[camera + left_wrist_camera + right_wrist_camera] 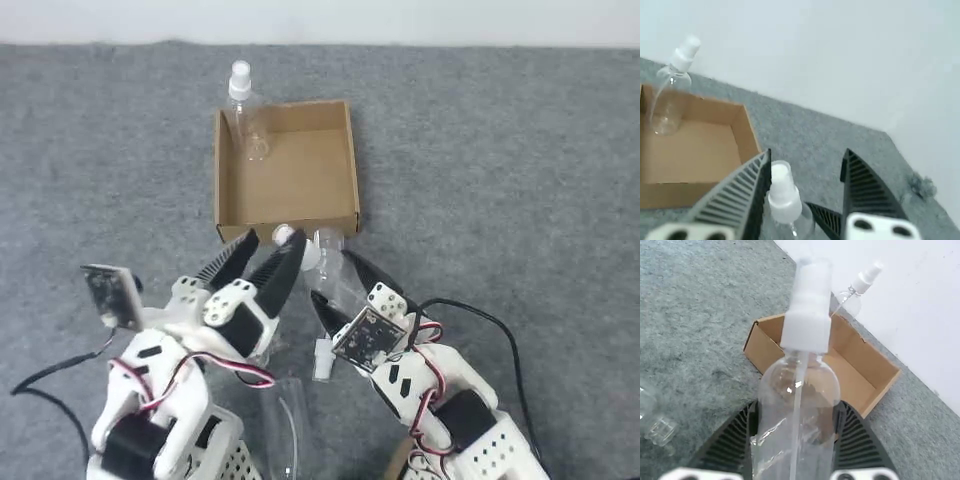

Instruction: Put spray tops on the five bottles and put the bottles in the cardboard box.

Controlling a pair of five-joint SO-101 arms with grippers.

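Observation:
My right gripper [338, 285] is shut on a clear bottle [797, 410] and holds it upright just in front of the cardboard box [285, 170]. A white spray top [807, 305] sits on the bottle's neck. My left gripper [807, 165] is open, its fingers on either side of that spray top [781, 192], which lies close to one finger. A second bottle with a spray top [243, 110] stands in the box's far left corner, also seen from both wrists [670, 85] [852, 292].
An uncapped clear bottle [285, 420] lies on the grey carpet between the two arm bases, with a threaded neck [322, 360] beside the right gripper. The box's floor [690, 150] is bare apart from the standing bottle. Open carpet spreads to both sides.

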